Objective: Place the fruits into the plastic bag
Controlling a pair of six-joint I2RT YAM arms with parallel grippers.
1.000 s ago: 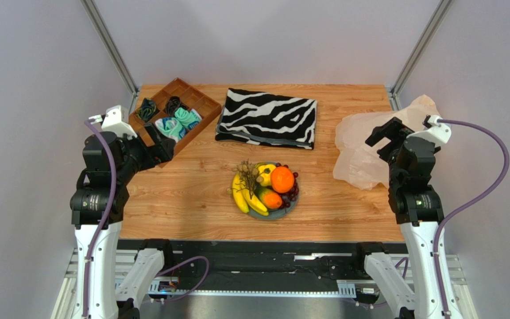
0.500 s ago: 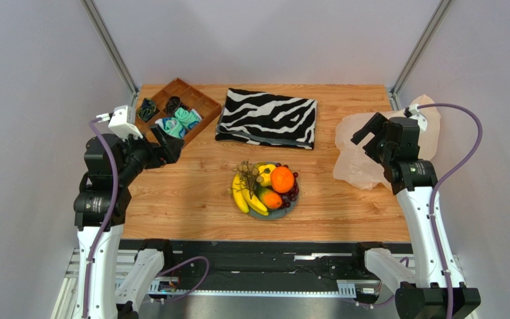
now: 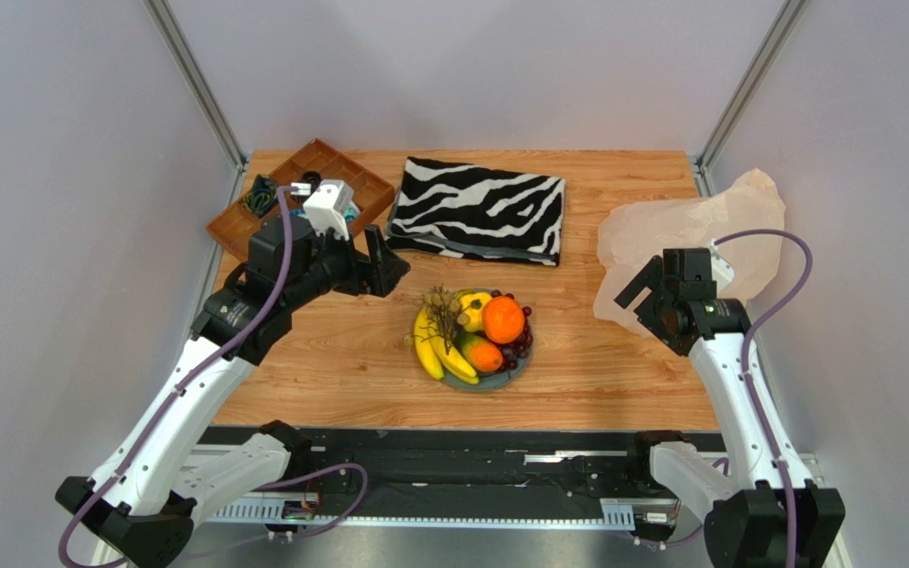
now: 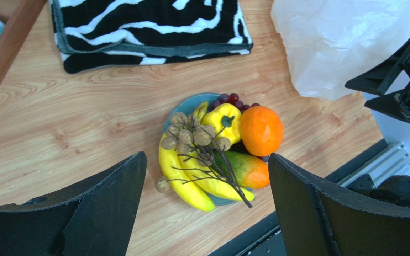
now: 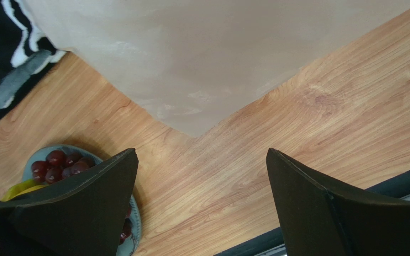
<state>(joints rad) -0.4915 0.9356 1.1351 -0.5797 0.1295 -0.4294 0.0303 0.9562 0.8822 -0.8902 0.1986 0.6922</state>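
Note:
The fruits lie on a round grey plate (image 3: 516, 372) at the table's middle: yellow bananas (image 3: 436, 348), a round orange (image 3: 503, 320), a small yellow fruit (image 3: 472, 310), an orange-green fruit (image 3: 484, 353), dark purple grapes (image 3: 522, 341) and pale brown longans on a twig (image 3: 439, 299). They also show in the left wrist view: the bananas (image 4: 183, 178), the orange (image 4: 260, 130). The plastic bag (image 3: 685, 231) lies crumpled at the right edge. My left gripper (image 3: 383, 263) is open, up and left of the plate. My right gripper (image 3: 637, 298) is open at the bag's near edge (image 5: 202, 58).
A zebra-striped cloth (image 3: 478, 208) lies folded at the back centre. A wooden tray (image 3: 347, 178) with small rolled items stands at the back left. The table's front edge and a black rail (image 3: 459, 444) run below the plate.
My left arm has swung right from the tray toward the plate. My right arm has dropped and come nearer, from above the bag to its near-left edge.

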